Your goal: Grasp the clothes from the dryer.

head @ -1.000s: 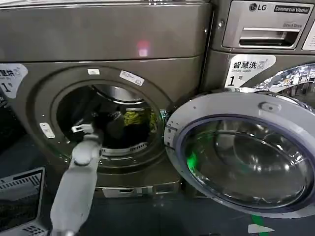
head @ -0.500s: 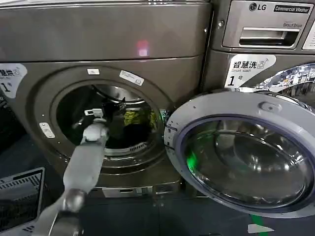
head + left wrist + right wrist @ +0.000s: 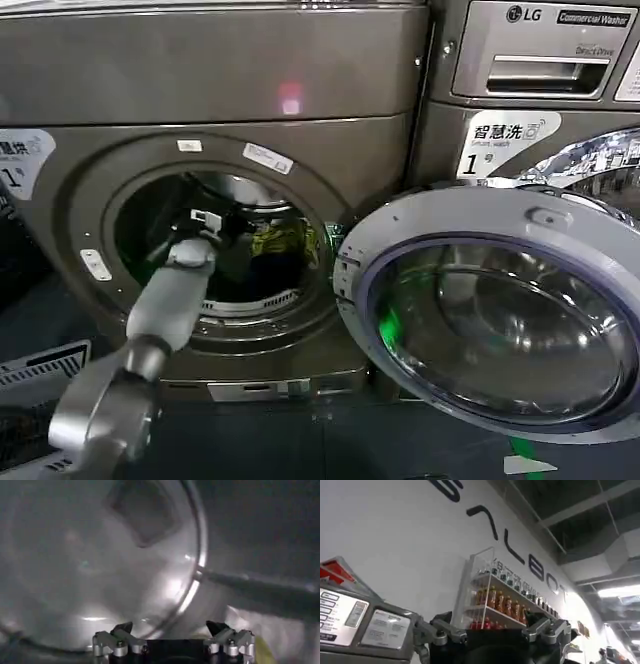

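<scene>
- The dryer [image 3: 215, 200] is the bronze-grey front-loading machine with a round porthole; a "1" sticker [image 3: 20, 160] sits on its front, to the left of the porthole.
- The dryer's grey-rimmed glass door [image 3: 500, 320] hangs swung wide open to the right of the porthole, in front of the silver LG machine [image 3: 540, 80].
- The clothes [image 3: 280, 240] lie inside the dryer's drum, toward the right of the porthole opening; a yellow-green piece shows brightest, with dark fabric around it.
- The left arm [image 3: 165, 310] reaches up from below the porthole and passes through it, so the left gripper [image 3: 225, 222] is inside the drum, just left of the clothes.
- In the left wrist view the left gripper [image 3: 172, 630] has its 2 fingertips [image 3: 122, 628] spread wide apart with nothing between them, facing the shiny drum wall [image 3: 90, 555]; a bit of yellow-green cloth shows at the edge near one fingertip.
- Whether the gripper touches the clothes cannot be told.
- The right gripper [image 3: 492, 627] is away from the dryer, pointing up at a white wall with a shelf of bottles [image 3: 505, 600]; its fingertips stand well apart, holding nothing.
</scene>
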{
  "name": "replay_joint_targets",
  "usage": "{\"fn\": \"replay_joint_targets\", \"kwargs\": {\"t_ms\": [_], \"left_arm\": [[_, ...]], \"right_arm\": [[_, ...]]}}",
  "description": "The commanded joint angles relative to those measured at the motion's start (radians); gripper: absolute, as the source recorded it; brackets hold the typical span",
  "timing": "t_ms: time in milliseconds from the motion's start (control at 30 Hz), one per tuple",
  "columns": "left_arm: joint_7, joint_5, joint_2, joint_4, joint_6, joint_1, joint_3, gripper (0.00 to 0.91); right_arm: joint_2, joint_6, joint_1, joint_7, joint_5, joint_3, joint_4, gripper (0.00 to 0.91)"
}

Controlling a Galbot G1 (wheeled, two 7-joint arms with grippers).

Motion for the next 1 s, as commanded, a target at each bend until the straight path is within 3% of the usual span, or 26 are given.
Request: {"fn": "replay_joint_targets", "kwargs": {"t_ms": [33, 133, 433, 667, 1000], "left_arm": [[0.385, 0.158, 0.027, 0.206, -0.163, -0.138, 0.279, 0.907], [0.455, 0.206, 0.031, 0.238, -0.231, -0.163, 0.341, 0.907], [0.615, 0.370, 0.032, 0.268, -0.235, -0.234, 0.553, 0.907], [0.499, 0.563, -0.011, 0.263, -0.121, -0.257, 0.624, 0.907], [0.462, 0.538, -0.076, 0.275, 0.033, -0.233, 0.641, 0.907]], "right_arm": [[0.002, 0.001, 0.005, -0.002, -0.002, -0.007, -0.002, 0.907], [0.003, 0.002, 0.009, -0.004, -0.004, -0.012, -0.004, 0.907], [0.020, 0.007, 0.024, -0.014, -0.022, -0.033, -0.004, 0.907], [0.027, 0.011, 0.034, -0.019, -0.033, -0.045, -0.010, 0.907], [0.025, 0.015, 0.038, -0.024, -0.041, -0.047, -0.016, 0.907]]}}
